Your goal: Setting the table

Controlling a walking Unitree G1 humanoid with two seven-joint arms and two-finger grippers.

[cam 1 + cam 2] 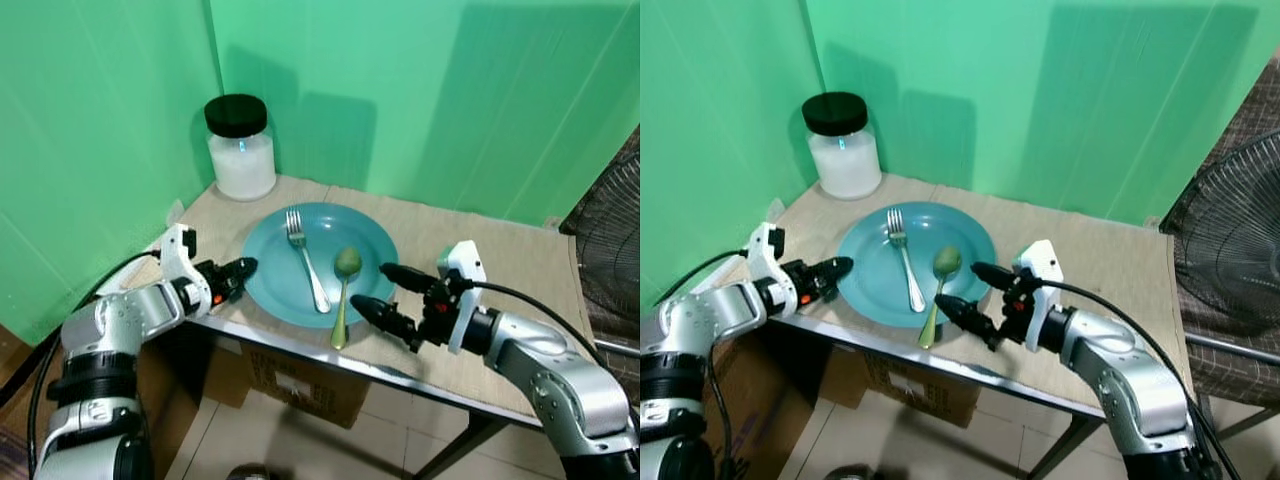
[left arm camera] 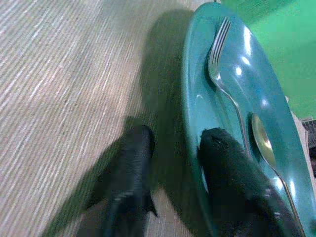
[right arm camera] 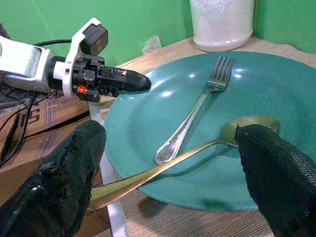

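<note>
A teal plate [image 1: 275,262] lies on the tan tabletop [image 1: 505,250] near its front edge. On it rests a silver fork [image 1: 305,262], tines pointing away from me. A gold spoon [image 1: 345,285] has its bowl on the plate and its handle sticking out over the front rim. My left gripper [image 1: 240,268] is at the plate's left rim, open a little. In the left wrist view one finger [image 2: 133,163] is on the table and the other is over the plate. My right gripper [image 1: 369,286] is open wide at the front right rim, its fingers to the right of the spoon handle [image 3: 148,175].
A white jar [image 1: 241,150] with a black lid stands at the table's back left corner against the green backdrop. A black fan [image 1: 612,215] is on the right. A cardboard box [image 1: 300,385] sits under the table. The table's right half is bare.
</note>
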